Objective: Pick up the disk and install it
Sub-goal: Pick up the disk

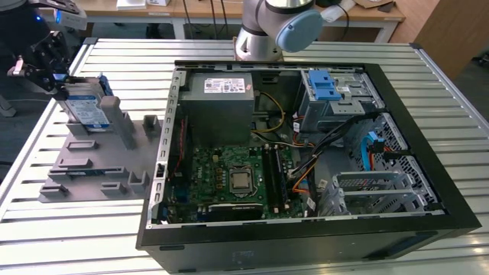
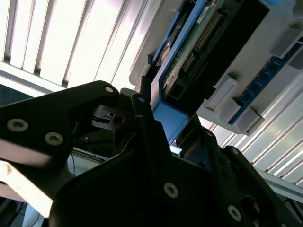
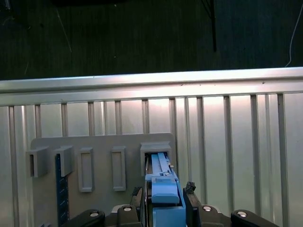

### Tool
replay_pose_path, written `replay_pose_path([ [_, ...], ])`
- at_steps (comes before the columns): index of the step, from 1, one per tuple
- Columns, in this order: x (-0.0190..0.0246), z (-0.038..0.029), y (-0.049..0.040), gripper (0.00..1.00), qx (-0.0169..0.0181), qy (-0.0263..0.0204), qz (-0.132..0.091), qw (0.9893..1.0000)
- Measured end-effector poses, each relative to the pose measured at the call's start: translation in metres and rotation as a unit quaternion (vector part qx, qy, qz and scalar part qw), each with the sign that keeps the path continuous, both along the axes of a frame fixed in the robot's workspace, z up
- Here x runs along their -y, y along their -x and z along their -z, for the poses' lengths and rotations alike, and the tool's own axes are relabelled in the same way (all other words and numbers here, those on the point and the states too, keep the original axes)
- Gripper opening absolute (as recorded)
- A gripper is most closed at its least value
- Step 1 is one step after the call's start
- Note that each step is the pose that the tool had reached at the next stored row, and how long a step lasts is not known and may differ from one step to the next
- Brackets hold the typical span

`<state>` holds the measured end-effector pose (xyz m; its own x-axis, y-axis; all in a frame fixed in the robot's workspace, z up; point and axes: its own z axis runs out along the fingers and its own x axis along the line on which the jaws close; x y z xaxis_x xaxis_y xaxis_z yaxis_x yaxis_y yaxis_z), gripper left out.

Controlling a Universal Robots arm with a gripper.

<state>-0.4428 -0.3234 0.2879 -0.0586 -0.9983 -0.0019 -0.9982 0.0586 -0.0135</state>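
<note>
Narrow pinch by gripper point(image 3: 164, 190) across blue carrier edge of disk point(image 3: 160, 166), seemingly touching. Standing upright in grey rack point(image 1: 91, 167). Rigid, dense, shock-sensitive; best held by carrier sides.

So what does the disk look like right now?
The disk is a flat silver box with a white-and-blue label and a blue plastic frame. One face shows a green circuit board. It stands on edge in the grey holder, with the gripper at its top end.
</note>
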Motion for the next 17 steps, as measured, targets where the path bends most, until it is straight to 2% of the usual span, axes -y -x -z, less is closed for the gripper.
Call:
replay_pose_path([
  [8,0.0000,0.0002,0.0000,0.46,0.0002,0.0020,0.000,1.0000],
  [17,0.0000,0.0002,0.0000,0.46,0.0001,0.0021,0.000,1.0000],
])
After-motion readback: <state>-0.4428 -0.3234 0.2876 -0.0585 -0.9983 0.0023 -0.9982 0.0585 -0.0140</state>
